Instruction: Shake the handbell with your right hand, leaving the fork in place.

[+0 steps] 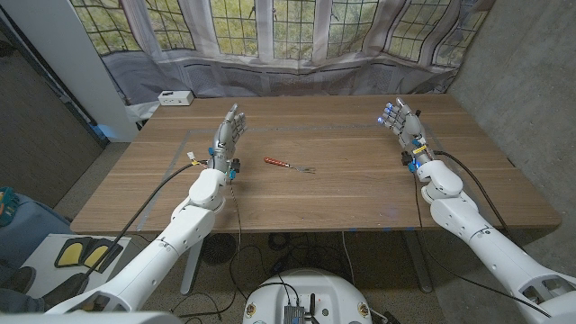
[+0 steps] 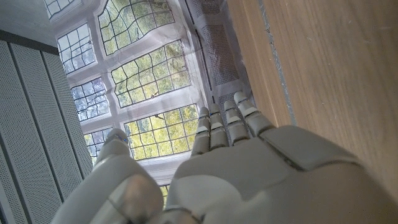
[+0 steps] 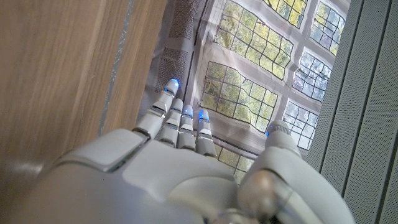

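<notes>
Handbell: it is mostly hidden behind the right hand in the head view; only the dark tip of its handle shows.
Fork: a small fork [image 1: 289, 165] with a red handle lies flat near the middle of the table, between the two hands and nearer the left one, touching neither.
Right hand: the right hand [image 1: 403, 124] is held level, pointing forward, over the far right part of the table, fingers [image 3: 180, 118] extended, close side by side, holding nothing.
Left hand: the left hand [image 1: 229, 133] is held level, pointing forward, over the far left part, fingers [image 2: 227, 121] straight and close together, thumb apart, empty.
Handling, as a judgement: a handbell would be stiff, hard and fairly light, top-heavy toward the cup; its smooth metal may be slippery, so wrap the fingers around the handle, not the cup, which would deaden the ring.
Risk: the fork is light and would skid at a brush, so both hands should keep well away from it.
Other: a white box [image 1: 175, 97] sits at the far left corner.
</notes>
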Robot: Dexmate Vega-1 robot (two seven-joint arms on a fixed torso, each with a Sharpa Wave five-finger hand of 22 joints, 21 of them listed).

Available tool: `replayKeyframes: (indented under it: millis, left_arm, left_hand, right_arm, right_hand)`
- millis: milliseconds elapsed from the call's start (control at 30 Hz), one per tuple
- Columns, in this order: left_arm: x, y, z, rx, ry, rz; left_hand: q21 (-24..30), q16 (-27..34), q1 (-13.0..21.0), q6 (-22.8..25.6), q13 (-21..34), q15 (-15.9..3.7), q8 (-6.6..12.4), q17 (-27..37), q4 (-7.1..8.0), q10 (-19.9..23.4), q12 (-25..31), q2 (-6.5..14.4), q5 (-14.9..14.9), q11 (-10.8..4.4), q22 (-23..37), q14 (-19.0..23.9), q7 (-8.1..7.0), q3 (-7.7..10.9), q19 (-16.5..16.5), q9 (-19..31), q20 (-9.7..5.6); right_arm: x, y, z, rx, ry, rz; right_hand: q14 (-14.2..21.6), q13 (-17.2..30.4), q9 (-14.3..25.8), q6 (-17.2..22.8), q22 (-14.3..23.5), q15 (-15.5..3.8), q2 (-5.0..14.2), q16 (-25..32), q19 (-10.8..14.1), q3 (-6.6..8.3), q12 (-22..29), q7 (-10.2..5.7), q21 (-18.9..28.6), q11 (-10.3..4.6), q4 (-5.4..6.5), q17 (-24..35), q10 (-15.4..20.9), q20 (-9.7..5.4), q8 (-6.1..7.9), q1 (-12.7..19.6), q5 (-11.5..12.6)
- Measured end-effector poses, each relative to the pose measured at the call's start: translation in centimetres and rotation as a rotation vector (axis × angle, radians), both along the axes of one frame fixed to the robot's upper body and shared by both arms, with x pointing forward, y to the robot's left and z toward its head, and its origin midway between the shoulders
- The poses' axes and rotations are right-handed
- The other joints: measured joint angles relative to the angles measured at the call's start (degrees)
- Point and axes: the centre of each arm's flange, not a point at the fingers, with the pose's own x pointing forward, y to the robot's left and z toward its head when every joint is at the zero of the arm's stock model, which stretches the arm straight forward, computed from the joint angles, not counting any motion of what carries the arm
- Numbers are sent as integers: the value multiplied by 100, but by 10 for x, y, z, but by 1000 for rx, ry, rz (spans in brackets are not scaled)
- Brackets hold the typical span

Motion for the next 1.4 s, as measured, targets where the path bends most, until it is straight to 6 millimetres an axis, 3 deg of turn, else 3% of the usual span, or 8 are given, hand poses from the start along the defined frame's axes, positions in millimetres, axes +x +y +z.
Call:
replayKeyframes:
  millis: [400,600,1000,1200,1400]
  left_arm:
    - [-7,0,9,23,-18,-10]
    - [-7,-3,10,34,-23,-20]
    - [-7,-10,8,39,-42,-45]
    - [-10,-12,7,40,-47,-45]
    - [-14,-13,5,42,-48,-43]
  left_hand:
    - [-43,-22,30,1,0,17,-21,-1,0,0,-46,30,0,0,-1,-17,0,0,-104,0,-11]
    - [-43,-22,60,1,-1,17,-21,-1,-19,0,-46,60,0,0,-1,-17,0,20,-94,0,-21]
    - [-88,-21,60,23,-1,18,-21,-1,-24,0,-46,60,0,0,-1,-17,-22,25,-157,-1,17]
    - [-128,-21,90,23,-1,16,-21,-1,-47,0,-86,91,1,0,-1,-78,-22,48,-204,-1,-15]
    - [-128,-21,90,23,-1,16,-21,-1,-47,0,-86,91,1,0,-1,-78,-22,48,-223,-1,5]
  right_arm:
    - [-8,-3,14,-8,-48,-44]
    - [-11,-11,20,-17,-60,-71]
    - [-9,-34,35,-49,-67,-134]
    - [-8,-42,40,-58,-69,-146]
    - [-9,-47,43,-67,-74,-162]
  right_hand:
    - [0,-1,-1,92,-1,0,31,0,31,18,22,-13,0,4,-18,0,92,31,0,31,0]
    - [103,-1,-1,173,-1,-40,83,23,122,40,62,-94,0,-126,-40,28,221,1,44,127,0]
    - [102,-1,-1,257,-1,-40,80,23,179,63,84,-72,-24,-34,-63,27,377,6,44,236,-21]
    - [-182,-2,-1,442,-13,9,61,-141,-324,63,84,-74,-272,8,-63,-13,478,53,44,258,-43]
    - [-280,-2,-1,613,-16,-10,60,-193,-445,63,84,-124,-320,-13,-63,-29,498,32,89,317,-43]
